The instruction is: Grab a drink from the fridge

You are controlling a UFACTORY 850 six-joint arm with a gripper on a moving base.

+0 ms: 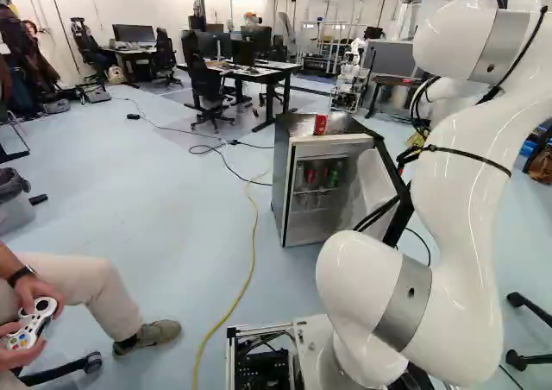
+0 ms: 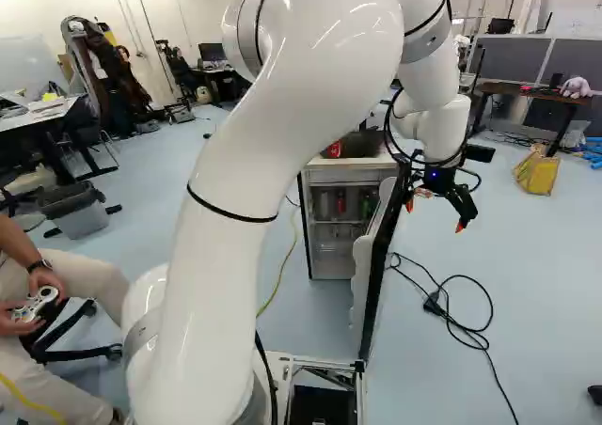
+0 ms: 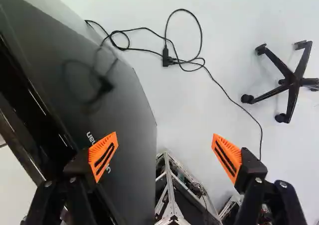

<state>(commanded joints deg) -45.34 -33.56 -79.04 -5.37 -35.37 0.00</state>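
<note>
My gripper (image 2: 435, 209) hangs on the outer side of the fridge door in the right base view. In the wrist view the gripper (image 3: 165, 155) is open, with nothing gripped; one finger stands over the dark door face (image 3: 114, 105). The small fridge (image 1: 293, 191) stands with its door (image 2: 376, 256) swung open toward the base. Inside, red and green cans (image 1: 333, 176) are on the upper shelf, with clear containers around them. On the fridge's top is a red can (image 1: 321, 124).
A black cable (image 3: 167, 56) lies looped on the floor beside the door. A chair base (image 3: 291, 80) stands farther off. A seated person (image 1: 86, 295) with a controller is at the left of the left base view. Another robot (image 1: 349, 79) stands behind the fridge.
</note>
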